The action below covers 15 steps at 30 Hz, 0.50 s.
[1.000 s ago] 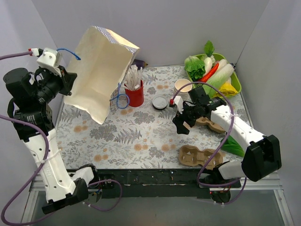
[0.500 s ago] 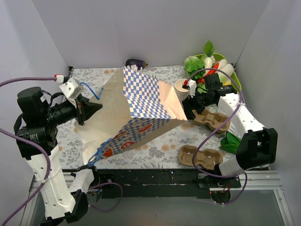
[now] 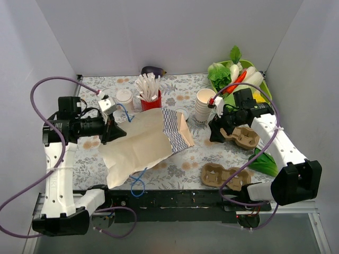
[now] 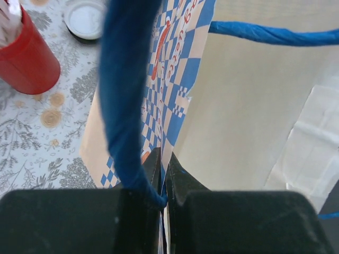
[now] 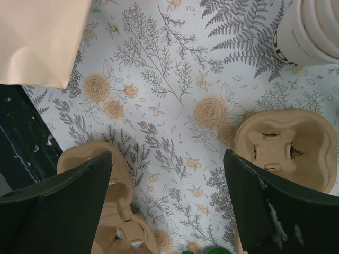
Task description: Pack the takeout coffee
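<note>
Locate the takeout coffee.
Top view: the coffee stands toward the back left, just left of the red cup and behind the bag.

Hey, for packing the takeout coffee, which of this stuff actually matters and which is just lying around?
For the job: lidded paper cup; paper bag, pinched by the left gripper; possibly the cardboard cup carriers.
Lying about: red cup of sticks; stack of lidless cups; vegetable tray; eggplant.
</note>
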Motion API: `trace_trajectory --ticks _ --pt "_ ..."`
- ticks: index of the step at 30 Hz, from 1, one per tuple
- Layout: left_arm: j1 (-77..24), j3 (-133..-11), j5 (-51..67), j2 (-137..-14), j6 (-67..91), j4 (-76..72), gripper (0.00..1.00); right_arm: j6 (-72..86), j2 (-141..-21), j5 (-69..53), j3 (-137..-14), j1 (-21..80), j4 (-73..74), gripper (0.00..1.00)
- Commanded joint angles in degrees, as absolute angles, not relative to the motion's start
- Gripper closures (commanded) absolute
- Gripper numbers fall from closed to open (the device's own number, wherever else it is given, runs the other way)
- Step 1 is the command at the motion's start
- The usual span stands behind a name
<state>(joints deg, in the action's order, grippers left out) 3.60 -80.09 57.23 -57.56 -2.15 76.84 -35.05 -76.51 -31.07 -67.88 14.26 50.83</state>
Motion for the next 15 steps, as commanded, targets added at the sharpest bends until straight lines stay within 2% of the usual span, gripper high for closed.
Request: trace_trajectory --ticks 1,8,9,10,11,15 --pt "-1.2 -80.5 55.6 -60.4 -3.2 79.1 1.0 -36.1 -75.4 -31.7 -66.5 14.0 51.4 0.07" --pt "-10.3 -83.5 51.6 -68.4 -0.4 79.1 1.0 -41.8 -74.7 -35.2 -66.1 13.9 55.4 0.07" --pt "-10.5 -84.2 51.4 -71.1 -0.4 79.1 0.97 -43.4 -74.4 -35.2 -65.8 13.8 56.2 0.07" --pt "-10.5 -85.1 51.2 -72.4 1.4 79.1 0.89 -45.1 -74.1 -35.2 -65.6 13.8 58.9 0.07" --pt "-10.6 -86.3 51.4 -74.0 1.7 78.9 0.74 -49.6 -73.9 -34.8 -65.4 13.8 60.5 0.07" --pt "-10.6 -91.8 53.4 -78.5 4.5 75.8 0.44 -58.7 -69.2 -31.3 -59.5 13.9 64.2 0.08"
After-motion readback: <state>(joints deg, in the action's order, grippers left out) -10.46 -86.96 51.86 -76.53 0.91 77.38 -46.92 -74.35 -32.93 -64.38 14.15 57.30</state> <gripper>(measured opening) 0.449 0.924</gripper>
